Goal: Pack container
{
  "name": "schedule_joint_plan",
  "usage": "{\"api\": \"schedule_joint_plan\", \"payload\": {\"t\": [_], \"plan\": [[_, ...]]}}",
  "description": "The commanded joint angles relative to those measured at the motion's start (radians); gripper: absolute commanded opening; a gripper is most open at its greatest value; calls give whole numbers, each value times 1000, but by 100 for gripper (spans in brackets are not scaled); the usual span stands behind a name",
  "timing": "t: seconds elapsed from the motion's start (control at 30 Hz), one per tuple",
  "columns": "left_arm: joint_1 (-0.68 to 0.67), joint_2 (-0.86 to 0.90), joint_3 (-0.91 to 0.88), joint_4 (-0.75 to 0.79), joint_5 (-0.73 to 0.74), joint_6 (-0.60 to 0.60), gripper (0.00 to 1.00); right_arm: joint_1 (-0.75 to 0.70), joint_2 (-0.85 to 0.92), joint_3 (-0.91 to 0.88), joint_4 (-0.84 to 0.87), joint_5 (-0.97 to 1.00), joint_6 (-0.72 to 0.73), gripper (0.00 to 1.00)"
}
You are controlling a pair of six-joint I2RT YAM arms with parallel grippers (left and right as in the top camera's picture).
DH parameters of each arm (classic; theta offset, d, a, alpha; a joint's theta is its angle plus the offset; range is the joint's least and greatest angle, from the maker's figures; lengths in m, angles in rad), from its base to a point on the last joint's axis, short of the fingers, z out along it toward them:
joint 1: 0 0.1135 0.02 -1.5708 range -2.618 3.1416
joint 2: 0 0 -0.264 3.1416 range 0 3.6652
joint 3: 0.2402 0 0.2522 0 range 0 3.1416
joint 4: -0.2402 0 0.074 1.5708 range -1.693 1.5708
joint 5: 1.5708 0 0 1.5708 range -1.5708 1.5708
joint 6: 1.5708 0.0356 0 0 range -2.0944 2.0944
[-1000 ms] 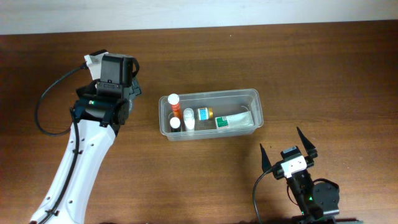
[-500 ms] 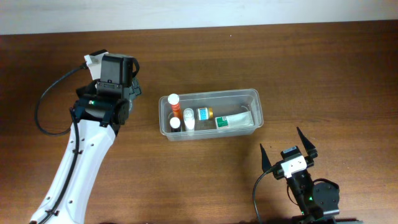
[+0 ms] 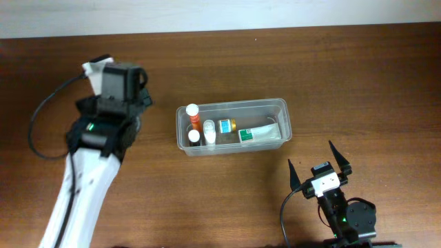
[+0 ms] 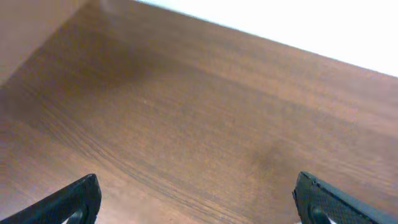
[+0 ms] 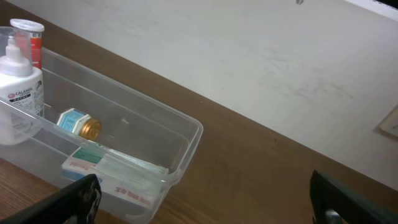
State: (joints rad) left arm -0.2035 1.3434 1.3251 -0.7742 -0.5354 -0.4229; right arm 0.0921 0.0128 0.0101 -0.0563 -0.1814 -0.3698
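Note:
The clear plastic container [image 3: 275,105] sits mid-table. Inside it stand a white-capped orange bottle [image 3: 192,113] and two small white bottles [image 3: 209,131], with a small brown jar [image 3: 226,126] and a white-and-green box [image 3: 258,135] lying flat. In the right wrist view the container [image 5: 186,134] is at the left, with the box [image 5: 106,168] and jar [image 5: 78,122] inside. My left gripper [image 3: 141,96] is left of the container; its wrist view shows the fingers [image 4: 196,202] open over bare wood. My right gripper [image 3: 318,164] is open and empty, below the container's right end.
A pale wall runs along the far table edge [image 3: 220,14]. A black cable [image 3: 48,114] loops beside the left arm. The right arm's base [image 3: 344,213] stands at the front edge.
My left arm has shifted a little to the left, away from the container. The right arm and the container's contents have not moved.

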Motion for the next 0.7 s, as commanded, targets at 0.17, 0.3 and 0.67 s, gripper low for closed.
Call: {"api": "schedule_joint_plan", "payload": {"t": [0.17, 0.3, 0.67], "plan": [[4, -374, -249, -45, 47, 5, 99, -8, -7, -5, -7, 6, 12, 98], [4, -645, -580, 50, 65, -63, 100, -8, -7, -5, -7, 6, 12, 98], [52, -1053, -938, 307, 201, -62, 99, -8, -7, -5, -7, 6, 12, 98]]}}
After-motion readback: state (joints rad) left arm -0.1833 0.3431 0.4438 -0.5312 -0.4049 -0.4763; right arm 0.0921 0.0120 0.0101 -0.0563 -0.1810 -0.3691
